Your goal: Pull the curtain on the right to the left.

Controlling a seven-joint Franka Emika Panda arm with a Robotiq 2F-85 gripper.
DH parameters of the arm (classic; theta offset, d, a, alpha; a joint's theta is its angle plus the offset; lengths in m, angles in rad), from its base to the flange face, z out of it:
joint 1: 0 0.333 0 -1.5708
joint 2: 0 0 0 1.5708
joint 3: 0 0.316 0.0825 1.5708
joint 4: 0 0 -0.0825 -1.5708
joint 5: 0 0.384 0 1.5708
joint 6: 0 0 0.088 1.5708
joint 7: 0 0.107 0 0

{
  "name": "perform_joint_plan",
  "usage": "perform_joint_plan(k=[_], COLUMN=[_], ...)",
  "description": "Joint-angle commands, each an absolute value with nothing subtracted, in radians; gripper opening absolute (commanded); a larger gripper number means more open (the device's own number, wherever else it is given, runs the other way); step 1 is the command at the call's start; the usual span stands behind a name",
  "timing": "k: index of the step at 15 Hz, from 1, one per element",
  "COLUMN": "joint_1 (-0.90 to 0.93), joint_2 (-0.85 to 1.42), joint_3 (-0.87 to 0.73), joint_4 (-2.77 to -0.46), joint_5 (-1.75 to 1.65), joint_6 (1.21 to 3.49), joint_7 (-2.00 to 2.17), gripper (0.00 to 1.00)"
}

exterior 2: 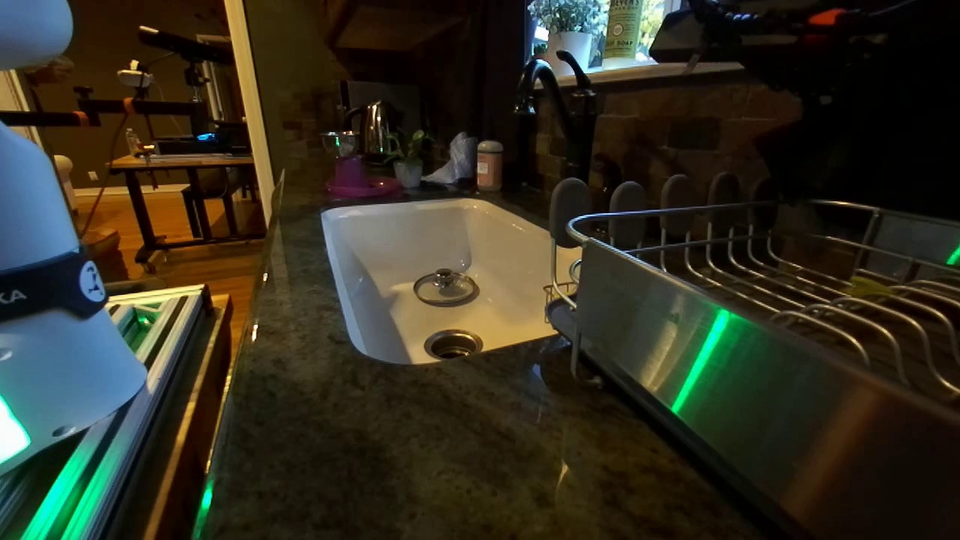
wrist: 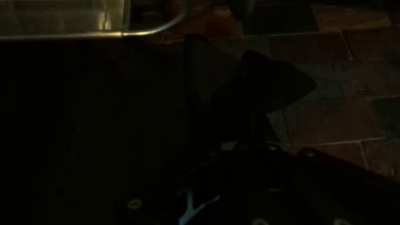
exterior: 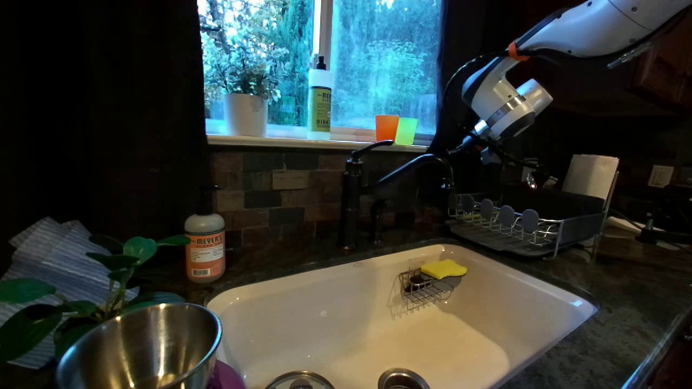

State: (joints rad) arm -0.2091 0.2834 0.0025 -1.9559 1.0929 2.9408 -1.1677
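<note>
The near-black curtain (exterior: 459, 35) is hanging just right of the window (exterior: 359, 59), its upright long axis crossing the coming leftward pull; the fingers (wrist: 281, 86) are pointing left and down toward it, clenched, darkness hiding whether they are grasping it.

White rounded arm (exterior: 594, 29) at 2 o'clock in exterior view had orange ring (exterior: 517, 52), silver collar (exterior: 505, 111), black cable (exterior: 469, 61). White base (exterior 2: 56, 375) at 9 o'clock in exterior view wore black band (exterior 2: 49, 285) with round emblem (exterior 2: 91, 281). In wrist view, pale screws (wrist: 134, 204) dotted black housing (wrist: 247, 178).
</note>
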Motion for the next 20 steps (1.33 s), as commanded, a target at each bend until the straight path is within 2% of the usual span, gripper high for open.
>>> perform_joint_plan(k=[1,6,7,9,14,18,20], joint_1=[-0.220,-0.201,-0.193,-0.174,-0.095,-0.050,-0.050], joint_2=[0.338,0.370,0.370,0.359,0.260,0.164,0.103], joint_3=[0.017,0.021,0.016,-0.001,-0.082,-0.104,-0.075], joint_4=[-1.925,-1.920,-1.927,-1.950,-2.075,-2.142,-2.154], joint_5=[1.109,1.055,1.036,0.984,0.757,0.617,0.613], joint_6=[2.909,2.903,2.904,2.910,2.905,2.809,2.728], joint_7=[-1.196,-1.193,-1.181,-1.153,-1.038,-1.000,-1.032], gripper=[0.00,0.00,0.27,0.34,0.72,1.00,1.00])
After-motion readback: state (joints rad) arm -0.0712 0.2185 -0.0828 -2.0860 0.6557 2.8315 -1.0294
